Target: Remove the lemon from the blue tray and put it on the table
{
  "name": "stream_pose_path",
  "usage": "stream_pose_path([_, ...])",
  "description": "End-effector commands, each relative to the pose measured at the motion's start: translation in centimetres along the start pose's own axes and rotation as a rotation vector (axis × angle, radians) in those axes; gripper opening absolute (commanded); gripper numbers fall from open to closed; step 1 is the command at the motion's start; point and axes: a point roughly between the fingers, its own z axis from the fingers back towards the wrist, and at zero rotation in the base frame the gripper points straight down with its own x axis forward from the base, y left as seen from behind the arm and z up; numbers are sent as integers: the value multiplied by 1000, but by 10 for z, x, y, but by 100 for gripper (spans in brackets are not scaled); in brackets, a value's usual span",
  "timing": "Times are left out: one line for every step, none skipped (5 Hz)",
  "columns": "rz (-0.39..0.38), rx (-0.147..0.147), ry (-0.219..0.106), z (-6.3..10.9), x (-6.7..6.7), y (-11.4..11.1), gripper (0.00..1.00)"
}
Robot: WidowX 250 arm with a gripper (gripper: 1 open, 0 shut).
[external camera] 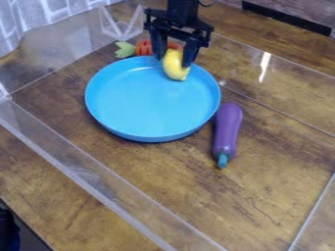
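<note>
Even indoor light; white glare streaks on glossy table (281,88); frame soft, low-resolution.

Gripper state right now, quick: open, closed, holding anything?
Gripper: fingers closed around the lemon, at the far rim of the blue tray; whether the lemon has left the tray floor cannot be told.

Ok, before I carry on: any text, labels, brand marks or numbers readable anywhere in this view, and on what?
None readable.
The blue tray, the lemon, the eggplant and the claw show no print.
The table carries only wood grain and glare.
</note>
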Motion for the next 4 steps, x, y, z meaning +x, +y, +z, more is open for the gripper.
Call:
stream_pose_path([18,-2,-84,31,8,8,0])
stream_pose_path([17,-1,-77,28,4,7,0])
stream_pose_path([17,4,-67,21,3,7,100])
stream_pose_path([17,8,-58,14,3,7,100])
